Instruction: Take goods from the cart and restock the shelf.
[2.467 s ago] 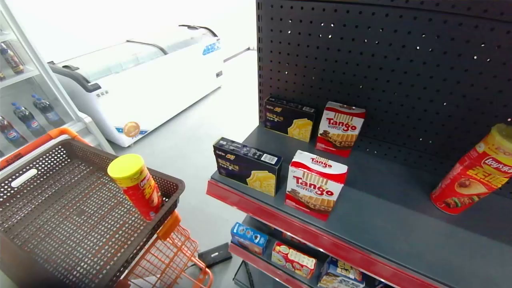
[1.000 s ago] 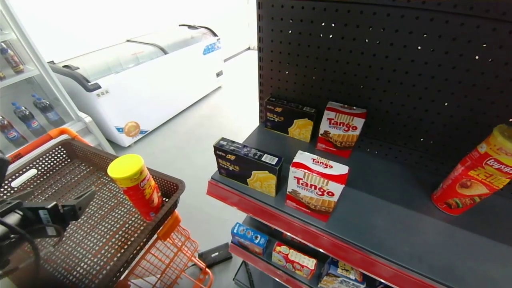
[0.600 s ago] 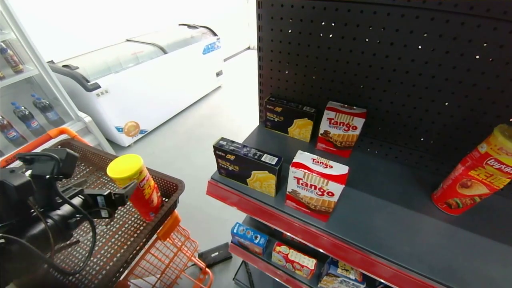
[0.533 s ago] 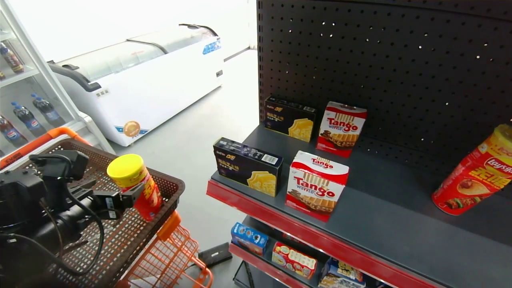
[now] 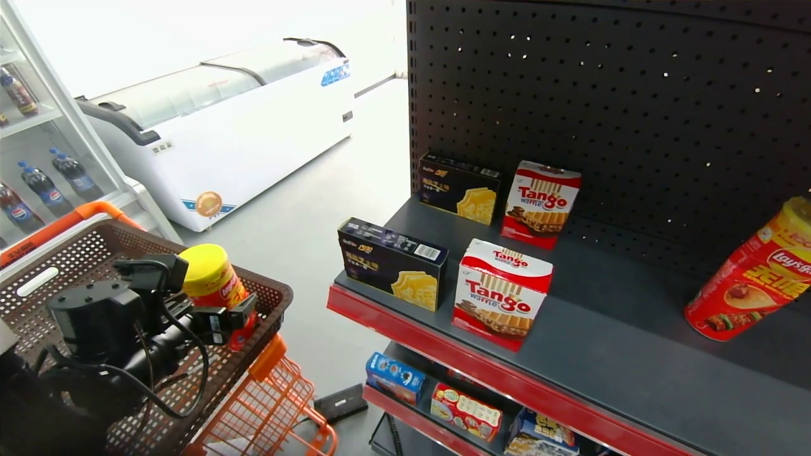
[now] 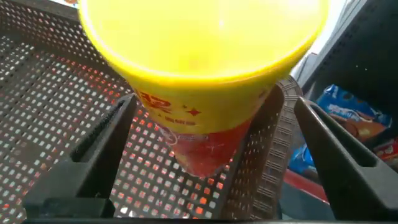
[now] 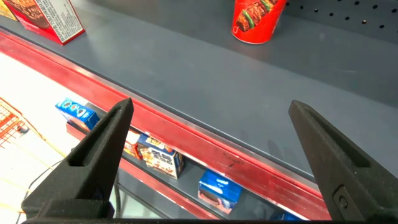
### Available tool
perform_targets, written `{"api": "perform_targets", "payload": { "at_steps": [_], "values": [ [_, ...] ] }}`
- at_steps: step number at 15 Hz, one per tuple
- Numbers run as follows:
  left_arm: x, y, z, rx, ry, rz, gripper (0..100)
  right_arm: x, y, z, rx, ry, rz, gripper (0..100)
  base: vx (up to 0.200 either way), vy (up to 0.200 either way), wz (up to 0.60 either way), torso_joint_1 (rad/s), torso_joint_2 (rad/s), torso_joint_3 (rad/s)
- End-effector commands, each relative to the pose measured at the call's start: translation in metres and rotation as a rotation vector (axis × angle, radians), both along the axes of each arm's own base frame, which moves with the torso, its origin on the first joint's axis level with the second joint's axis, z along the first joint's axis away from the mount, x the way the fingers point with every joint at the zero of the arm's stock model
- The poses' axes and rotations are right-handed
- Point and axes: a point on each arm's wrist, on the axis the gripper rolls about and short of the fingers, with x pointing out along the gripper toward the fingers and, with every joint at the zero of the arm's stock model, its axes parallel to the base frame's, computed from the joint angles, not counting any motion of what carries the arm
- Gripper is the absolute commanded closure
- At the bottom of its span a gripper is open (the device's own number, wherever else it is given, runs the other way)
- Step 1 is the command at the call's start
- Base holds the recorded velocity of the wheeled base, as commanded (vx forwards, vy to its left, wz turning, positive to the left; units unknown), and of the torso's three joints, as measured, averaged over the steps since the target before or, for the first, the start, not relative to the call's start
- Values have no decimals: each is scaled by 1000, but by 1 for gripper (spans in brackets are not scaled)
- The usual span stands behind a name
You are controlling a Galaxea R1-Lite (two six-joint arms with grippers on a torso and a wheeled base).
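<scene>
At the cart [image 5: 279, 396], left of the shelf [image 5: 608, 361]: a brown perforated basket [image 5: 282, 292] is carried on the orange frame. One can [image 5: 212, 282], with a yellow lid and red body, is noted in the basket's corner nearest the shelf, its side close to the basket wall.

Left claw [image 6: 211, 149] is held open around the can. Its fingers [image 6: 102, 152] are set on either side of the body, just below the lid. On one side a gap is seen between finger and can in the left wrist view, so no grip is recorded. Contact on the other side cannot be told.

Right claw [image 7: 211, 130] is held wide open above the shelf's front edge. The shelf's red lip is seen under it, and packets [image 7: 155, 155] are seen beneath the shelf.

On the shelf: two dark boxes [image 5: 393, 263] and two red boxes [image 5: 500, 291] are arranged in two rows, each dark box with a red one just beside it on the right. One pair is set at the front edge, the other at the pegboard [image 5: 602, 95]. A second can [image 5: 751, 272] is placed well apart from them at the right end, near the pegboard.

Behind the cart: a white freezer [image 5: 234, 120] and bottles [image 5: 38, 183] in a cooler are noted.
</scene>
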Motion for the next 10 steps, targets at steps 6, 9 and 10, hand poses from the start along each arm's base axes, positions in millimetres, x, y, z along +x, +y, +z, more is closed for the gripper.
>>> {"api": "perform_targets", "payload": {
  "at_steps": [6,9,10],
  "values": [
    [44,1,-40,-2,-38,2,100,0,0,0,0,1,1,0,0,0,0,0,0,0],
    [52,1,-35,3,-76,-2,100,0,0,0,0,1,1,0,0,0,0,0,0,0],
    [53,1,-34,3,-81,-2,100,0,0,0,0,1,1,0,0,0,0,0,0,0]
  ]
}}
